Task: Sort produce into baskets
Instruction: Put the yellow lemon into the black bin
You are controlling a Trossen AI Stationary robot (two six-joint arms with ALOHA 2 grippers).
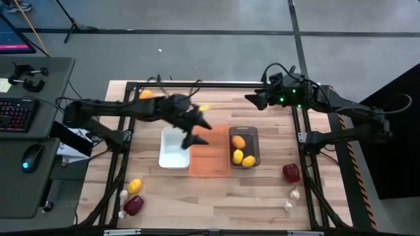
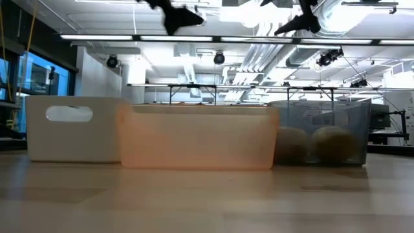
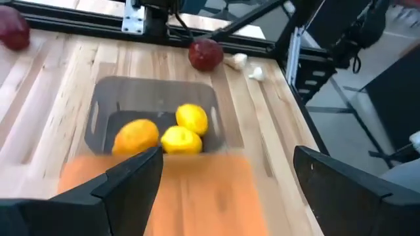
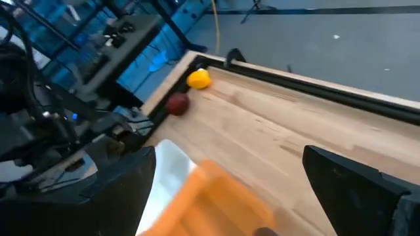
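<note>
Wooden table carries loose produce along its near edge: a yellow fruit and a dark red one at left. Mid-table stand white, orange and grey baskets; the grey holds two yellow fruits and an orange one. Left gripper hovers spread, empty, over the white and orange baskets. Right gripper waits spread near the far edge.

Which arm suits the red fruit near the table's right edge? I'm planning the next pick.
Right. The red fruit lies on the right arm's side; the left pincer, open and empty, hovers over the orange bin.
</note>
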